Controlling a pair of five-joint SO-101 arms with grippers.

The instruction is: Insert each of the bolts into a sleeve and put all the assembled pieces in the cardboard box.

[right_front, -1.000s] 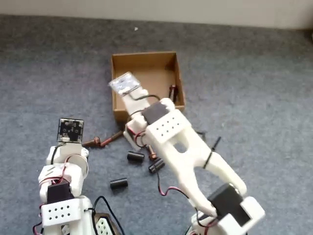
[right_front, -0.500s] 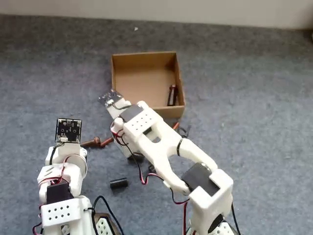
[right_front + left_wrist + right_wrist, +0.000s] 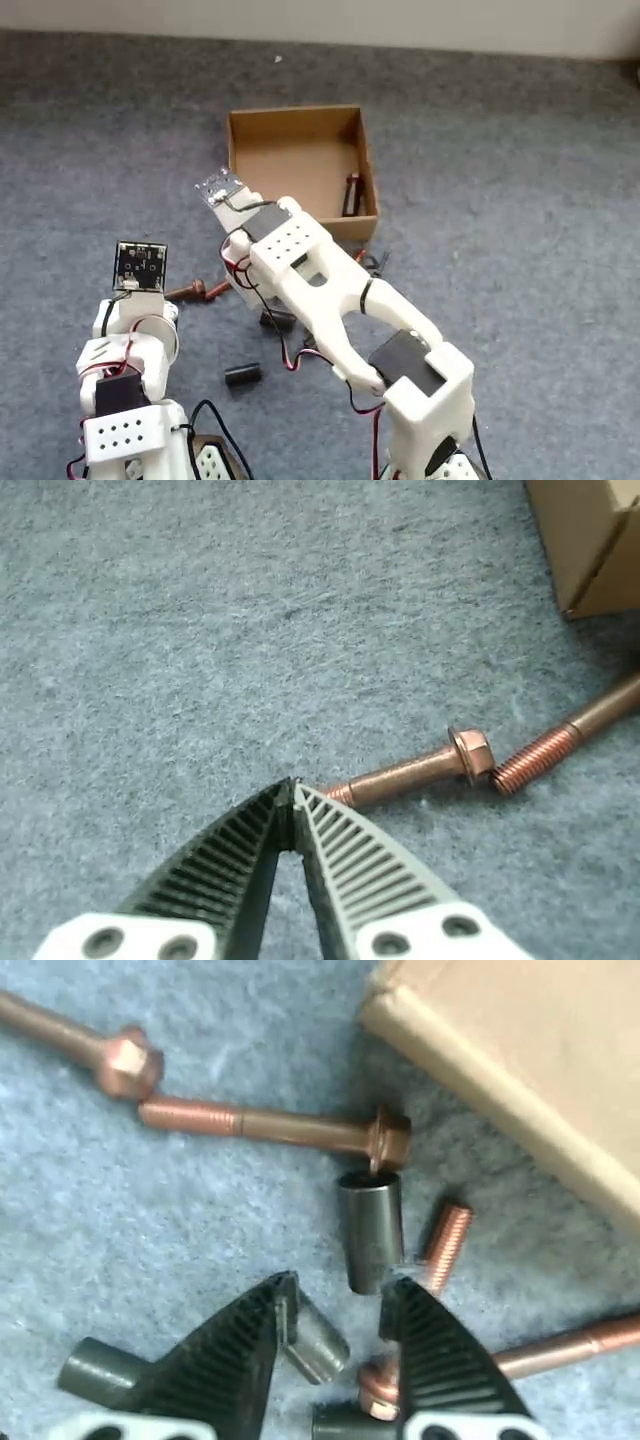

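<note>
In the left wrist view my left gripper [image 3: 290, 792] is shut and empty, its tips on the carpet just short of a copper bolt [image 3: 410, 775]. A second bolt's threaded end [image 3: 535, 760] lies beyond that bolt's head. My right gripper [image 3: 340, 1295] hangs open over a cluster of parts, with a dark sleeve [image 3: 370, 1230] lying just past the gap between its fingers. A grey sleeve [image 3: 315, 1345] rests by one finger. Bolts [image 3: 270, 1125] lie around them. The cardboard box [image 3: 240, 165] holds one assembled piece [image 3: 351, 195] at its right wall.
A loose black sleeve [image 3: 243, 375] lies on the grey carpet between the arms, and another sleeve [image 3: 278, 320] peeks from under the right arm [image 3: 330, 290]. The box wall [image 3: 520, 1050] stands close to the right gripper. Open carpet extends left and right of the box.
The right arm has drawn back from the box's front edge and swung left, now low over the bolts and sleeves. The left arm has not moved.
</note>
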